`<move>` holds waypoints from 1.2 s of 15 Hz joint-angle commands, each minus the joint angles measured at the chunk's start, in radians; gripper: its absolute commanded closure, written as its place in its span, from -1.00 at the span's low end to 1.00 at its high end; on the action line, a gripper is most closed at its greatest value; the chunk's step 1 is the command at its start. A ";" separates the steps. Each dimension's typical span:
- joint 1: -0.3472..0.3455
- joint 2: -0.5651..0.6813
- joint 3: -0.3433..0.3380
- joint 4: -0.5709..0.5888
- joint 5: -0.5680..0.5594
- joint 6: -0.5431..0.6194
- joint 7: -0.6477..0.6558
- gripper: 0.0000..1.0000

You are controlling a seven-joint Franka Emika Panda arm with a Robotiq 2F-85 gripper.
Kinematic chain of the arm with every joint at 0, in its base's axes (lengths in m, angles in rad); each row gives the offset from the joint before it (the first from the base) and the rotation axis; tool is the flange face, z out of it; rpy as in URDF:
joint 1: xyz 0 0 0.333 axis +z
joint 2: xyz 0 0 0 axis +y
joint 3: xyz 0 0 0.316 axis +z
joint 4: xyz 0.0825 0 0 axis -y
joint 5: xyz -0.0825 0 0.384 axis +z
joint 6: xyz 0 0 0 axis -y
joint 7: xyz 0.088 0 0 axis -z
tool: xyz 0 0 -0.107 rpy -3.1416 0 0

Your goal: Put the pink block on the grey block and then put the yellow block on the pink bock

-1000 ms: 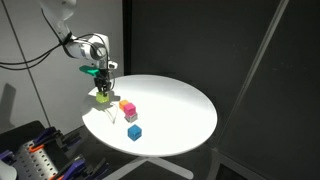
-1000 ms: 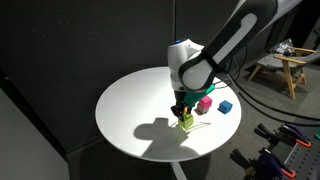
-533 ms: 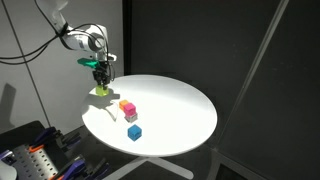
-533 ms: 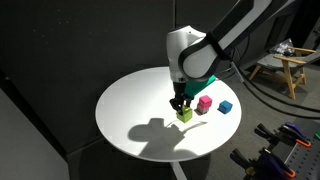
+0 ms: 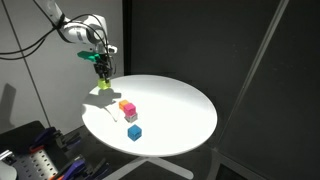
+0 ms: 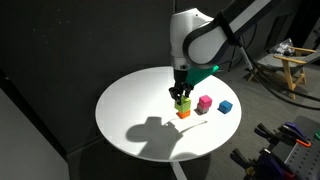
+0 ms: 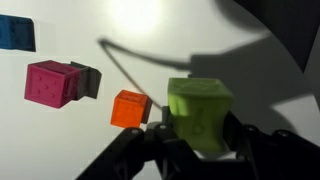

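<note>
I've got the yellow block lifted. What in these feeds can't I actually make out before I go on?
- Grey block: the wrist view shows only a shadowed sliver behind the pink block, so whether pink sits squarely on it is unclear there. It is small but visible under the pink block in both exterior views.
- Blue block: cut off by the wrist view's left edge.
- Claw: its fingertips are blurred and covered by the yellow block it grips.
</note>
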 commanded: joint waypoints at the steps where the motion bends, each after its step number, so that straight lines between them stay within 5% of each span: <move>1: -0.036 -0.086 0.007 -0.074 -0.020 0.024 0.034 0.50; 18: -0.256 -0.215 -0.054 -0.242 -0.002 0.081 0.050 0.50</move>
